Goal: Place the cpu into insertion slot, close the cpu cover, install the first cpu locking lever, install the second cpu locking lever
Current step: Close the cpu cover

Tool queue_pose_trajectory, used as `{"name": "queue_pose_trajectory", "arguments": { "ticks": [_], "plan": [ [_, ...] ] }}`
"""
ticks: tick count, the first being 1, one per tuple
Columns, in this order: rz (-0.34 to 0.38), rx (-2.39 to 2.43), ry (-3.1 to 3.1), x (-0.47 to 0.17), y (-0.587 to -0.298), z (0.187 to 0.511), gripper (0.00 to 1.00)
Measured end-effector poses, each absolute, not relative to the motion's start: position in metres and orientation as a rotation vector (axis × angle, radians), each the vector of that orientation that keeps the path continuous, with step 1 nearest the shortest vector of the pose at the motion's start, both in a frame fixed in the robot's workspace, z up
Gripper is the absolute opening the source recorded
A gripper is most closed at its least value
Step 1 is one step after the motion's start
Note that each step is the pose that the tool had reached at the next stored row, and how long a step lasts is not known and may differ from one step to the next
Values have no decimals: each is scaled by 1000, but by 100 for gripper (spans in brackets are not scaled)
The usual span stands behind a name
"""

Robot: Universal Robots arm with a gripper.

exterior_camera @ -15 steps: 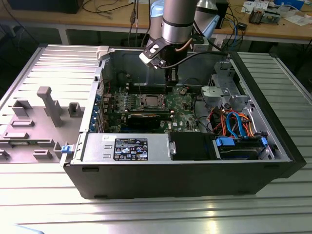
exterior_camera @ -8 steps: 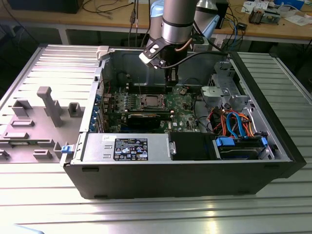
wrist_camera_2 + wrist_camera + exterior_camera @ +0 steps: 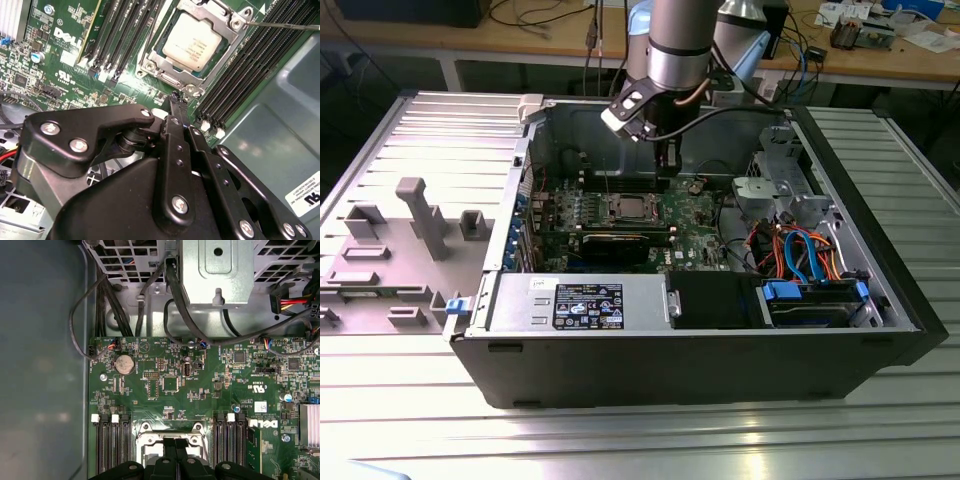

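Handling of the small flat square cpu with the dull silver-grey metal top [image 3: 192, 42] should be judged as follows: light, rigid, smooth-faced and probably slippery, with a contact side likely to be fragile. Grip belongs on two opposite edges, never across the faces.

The cpu lies level in the square silver-rimmed insertion slot [image 3: 175, 80]. The thin silver metal cpu cover [image 3: 161, 64] lies down around it, so the cpu's pale top shows through the window and its edges are boxed in. A thin wire locking lever [image 3: 285, 23] runs out from one corner of the frame; whether it is latched cannot be told.

Long narrow black memory slots [image 3: 240, 75] flank the socket on the green circuit board [image 3: 170, 365].

The black claw [image 3: 176, 99] hovers just beside the socket, at 1 o'clock of the cpu in the exterior view. Its fingers are drawn narrow, tips together, with nothing seen between them.

The long black expansion card [image 3: 620, 243] lies at 6 o'clock. The open black computer case [image 3: 700, 360] rests on the ribbed metal counter [image 3: 620, 440].
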State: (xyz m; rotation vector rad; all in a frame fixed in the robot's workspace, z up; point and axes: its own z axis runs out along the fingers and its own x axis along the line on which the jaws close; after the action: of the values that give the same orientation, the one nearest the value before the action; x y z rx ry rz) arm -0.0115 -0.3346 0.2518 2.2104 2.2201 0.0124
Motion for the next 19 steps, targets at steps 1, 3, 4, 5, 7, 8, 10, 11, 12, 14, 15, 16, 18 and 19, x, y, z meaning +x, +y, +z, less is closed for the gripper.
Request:
{"name": "queue_pose_trajectory", "arguments": {
  "ticks": [1,3,4,5,7,8,10,11,12,14,15,16,18,19],
  "plan": [
    [13,2210,2220,-12,-335,252,11],
    [13,2210,2220,-14,-335,251,11],
    [13,2210,2221,-14,-335,251,11],
    [13,2209,2221,-16,-335,250,11],
    [14,2209,2221,-19,-335,248,11],
    [14,2209,2221,-21,-336,247,11],
    [13,2209,2221,-23,-336,245,11],
    [14,2209,2221,-23,-337,245,11],
    [13,2209,2221,-23,-337,245,11],
    [14,2209,2221,-23,-337,245,11],
    [14,2209,2221,-23,-337,245,11],
    [14,2209,2221,-23,-337,245,11],
    [14,2209,2221,-23,-337,245,11],
    [14,2209,2221,-23,-337,245,11]
  ]
}}
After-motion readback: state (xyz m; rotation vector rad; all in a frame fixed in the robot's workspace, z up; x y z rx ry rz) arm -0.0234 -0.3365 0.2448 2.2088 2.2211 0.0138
